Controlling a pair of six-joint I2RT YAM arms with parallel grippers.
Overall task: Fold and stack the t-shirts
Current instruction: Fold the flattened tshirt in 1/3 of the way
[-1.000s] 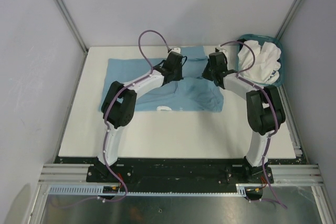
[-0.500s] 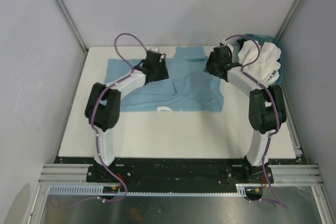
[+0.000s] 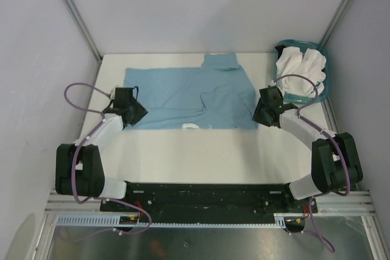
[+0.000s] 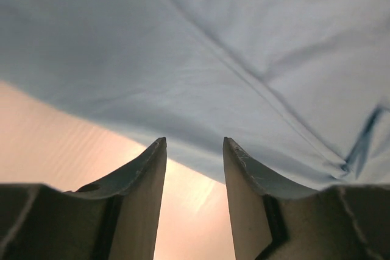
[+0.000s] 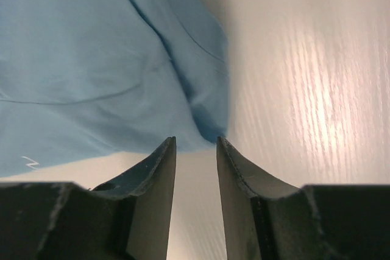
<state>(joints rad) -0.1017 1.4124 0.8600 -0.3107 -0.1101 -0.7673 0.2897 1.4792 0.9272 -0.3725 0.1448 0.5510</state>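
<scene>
Blue t-shirt, between left gripper, right gripper

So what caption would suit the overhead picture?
Left gripper and right gripper flank a spread light blue t-shirt; white t-shirts fill the basket.

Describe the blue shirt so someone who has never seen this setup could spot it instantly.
Look at the white table; across its far half lies the light blue t-shirt, spread mostly flat. The only other shirts are the white shirts, bunched up in the teal basket at the table's far right corner.
</scene>
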